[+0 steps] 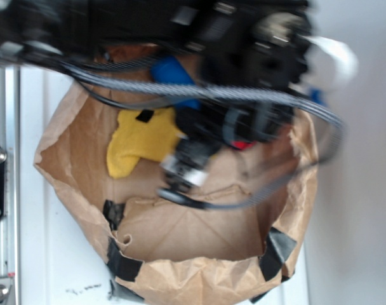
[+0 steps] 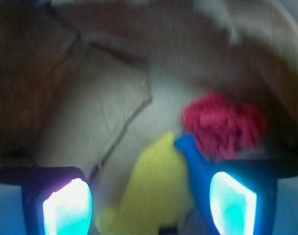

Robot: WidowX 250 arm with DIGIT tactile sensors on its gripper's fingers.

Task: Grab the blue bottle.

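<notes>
A: The black arm is hanging over the brown paper bag, and the picture is smearing badly. From the exterior view, the blue bottle is sitting at about twelve o'clock in the bag, mostly hidden under the arm and its cables.

B: And the yellow cloth?

A: It is lying just below the bottle, towards nine o'clock of the bag's middle, touching or nearly touching it. I cannot tell which.

B: What is the wrist camera giving us?

A: The gripper is standing wide, one pale glowing fingertip at seven o'clock and the other at five o'clock, with nothing between them but the yellow cloth lying on the bag floor below. The blue bottle is showing just beside the right-hand fingertip, its narrow end pointing up at the red ruffled cloth ball at about two o'clock and touching it.

B: Is it gripping anything?

A: No, the jaws are gaping and holding nothing.
</notes>
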